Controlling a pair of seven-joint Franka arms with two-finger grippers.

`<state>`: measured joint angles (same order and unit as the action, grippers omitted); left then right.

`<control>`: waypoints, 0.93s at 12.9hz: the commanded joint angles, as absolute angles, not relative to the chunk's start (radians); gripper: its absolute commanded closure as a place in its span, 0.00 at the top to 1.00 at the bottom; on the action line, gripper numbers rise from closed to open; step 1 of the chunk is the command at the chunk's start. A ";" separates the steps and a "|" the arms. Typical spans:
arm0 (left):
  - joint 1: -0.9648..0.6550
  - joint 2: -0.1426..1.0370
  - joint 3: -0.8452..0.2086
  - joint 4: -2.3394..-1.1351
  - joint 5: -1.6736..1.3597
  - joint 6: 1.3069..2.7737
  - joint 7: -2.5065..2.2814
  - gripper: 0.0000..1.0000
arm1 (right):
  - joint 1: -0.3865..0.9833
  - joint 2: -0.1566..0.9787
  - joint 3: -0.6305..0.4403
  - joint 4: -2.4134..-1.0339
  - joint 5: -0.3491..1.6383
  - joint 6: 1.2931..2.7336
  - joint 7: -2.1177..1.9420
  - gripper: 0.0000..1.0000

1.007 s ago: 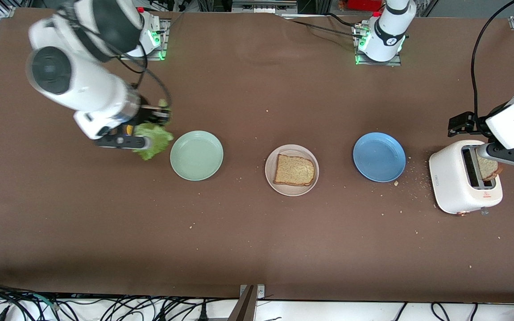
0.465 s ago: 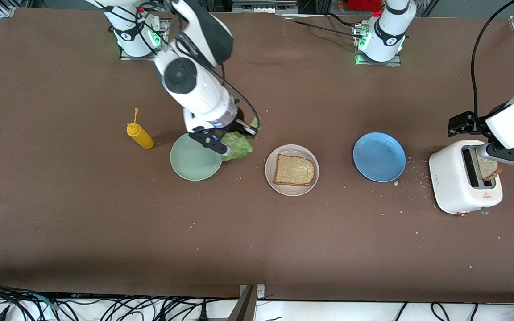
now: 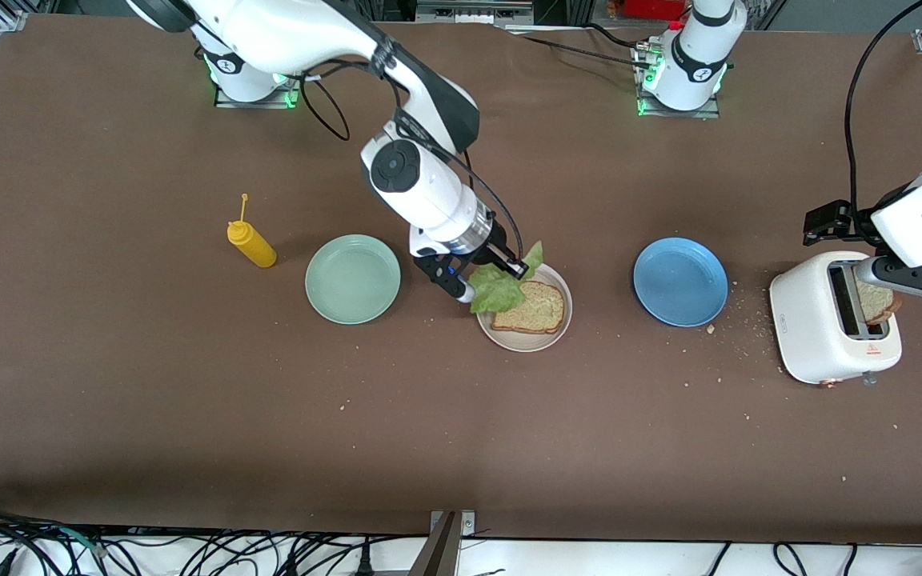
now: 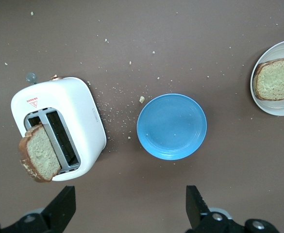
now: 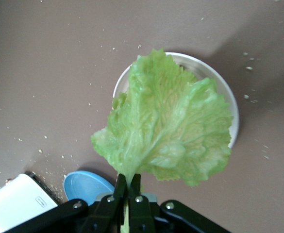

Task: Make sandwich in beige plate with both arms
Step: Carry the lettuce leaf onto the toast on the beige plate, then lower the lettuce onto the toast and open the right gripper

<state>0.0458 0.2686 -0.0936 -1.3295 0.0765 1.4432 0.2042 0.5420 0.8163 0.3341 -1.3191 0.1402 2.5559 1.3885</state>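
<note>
The beige plate (image 3: 509, 342) lies mid-table with one slice of brown bread (image 3: 537, 310) on it. My right gripper (image 3: 501, 270) hangs over the plate's edge, shut on the stem of a crinkly green lettuce leaf (image 3: 495, 292). In the right wrist view the leaf (image 5: 166, 126) spreads from the gripper (image 5: 127, 178) and hides the bread on the plate (image 5: 225, 94). A second slice (image 3: 875, 302) sticks up from a slot of the white toaster (image 3: 817, 328). My left gripper (image 4: 129, 208) waits high by the toaster (image 4: 78, 114), open and holding nothing.
A mint-green plate (image 3: 353, 278) lies toward the right arm's end, with a yellow squeeze bottle (image 3: 251, 244) beside it. A blue plate (image 3: 680, 282) lies between the beige plate and the toaster. Crumbs are scattered around the toaster.
The right arm has swung the lettuce from past the mint-green plate, over it, to above the beige plate, uncovering the yellow bottle. The left arm has not moved.
</note>
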 commanded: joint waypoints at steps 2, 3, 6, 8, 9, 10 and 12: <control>0.044 0.255 -0.092 -1.333 0.064 1.434 0.195 1.00 | 0.578 0.955 0.325 -1.249 0.124 2.719 1.410 0.00; 0.044 0.255 -0.092 -1.332 0.064 1.434 0.195 1.00 | 0.587 0.969 0.325 -1.241 0.123 2.726 1.407 0.00; 0.044 0.255 -0.092 -1.333 0.064 1.434 0.195 1.00 | 0.606 1.021 0.316 -1.220 0.124 2.799 1.410 0.00; 0.044 0.255 -0.092 -1.333 0.064 1.433 0.198 1.00 | 0.615 1.028 0.313 -1.224 0.123 2.800 1.410 0.00; 0.046 0.255 -0.092 -1.333 0.064 1.434 0.198 1.00 | 0.617 1.035 0.313 -1.224 0.123 2.800 1.410 0.00; 0.045 0.255 -0.092 -1.332 0.064 1.434 0.193 1.00 | 0.617 1.038 0.313 -1.221 0.123 2.800 1.410 0.00; 0.044 0.256 -0.092 -1.331 0.064 1.434 0.195 1.00 | 0.618 1.037 0.313 -1.221 0.123 2.800 1.410 0.65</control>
<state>0.0456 0.2686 -0.0936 -1.3295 0.0765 1.4432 0.2042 0.6034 1.0121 0.3217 -1.2665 0.1370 2.7921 1.3885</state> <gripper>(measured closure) 0.000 0.881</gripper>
